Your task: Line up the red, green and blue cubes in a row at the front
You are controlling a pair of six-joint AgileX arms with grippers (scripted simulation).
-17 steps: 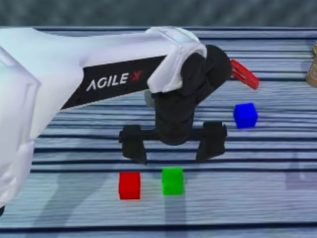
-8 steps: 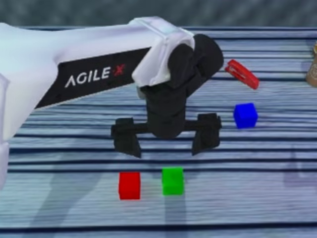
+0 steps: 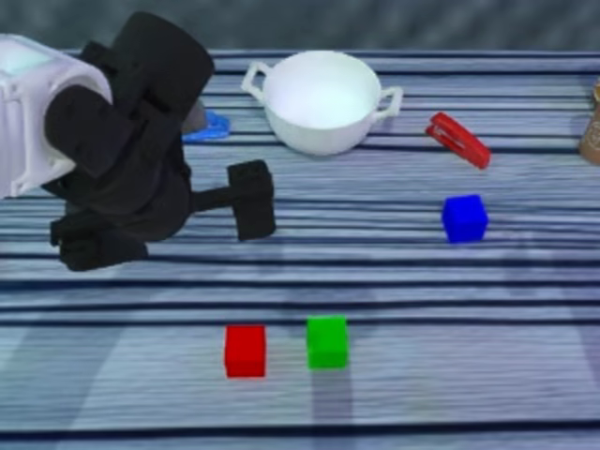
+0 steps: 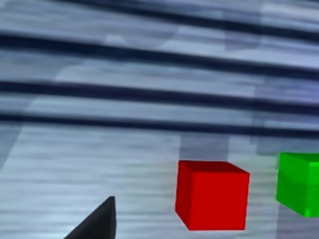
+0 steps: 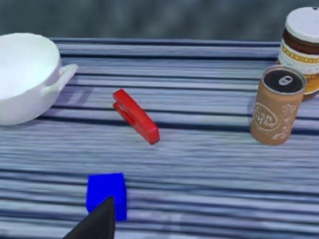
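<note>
At the table's left side the left gripper (image 3: 164, 220) hangs above the striped table (image 3: 450, 319) with its black fingers spread wide apart and nothing between them, well back from the cubes. Toward the front, the red cube (image 3: 245, 351) and the green cube (image 3: 327, 341) sit just beside each other with a small gap, the green to the right of the red. Further right and farther back lies the blue cube (image 3: 465, 217), apart from the pair, with a white bowl (image 3: 322, 99) and a red stapler-like object (image 3: 457, 140) behind it; the right gripper (image 5: 97, 221) shows only one dark fingertip near the blue cube, so I cannot tell its state.
</note>
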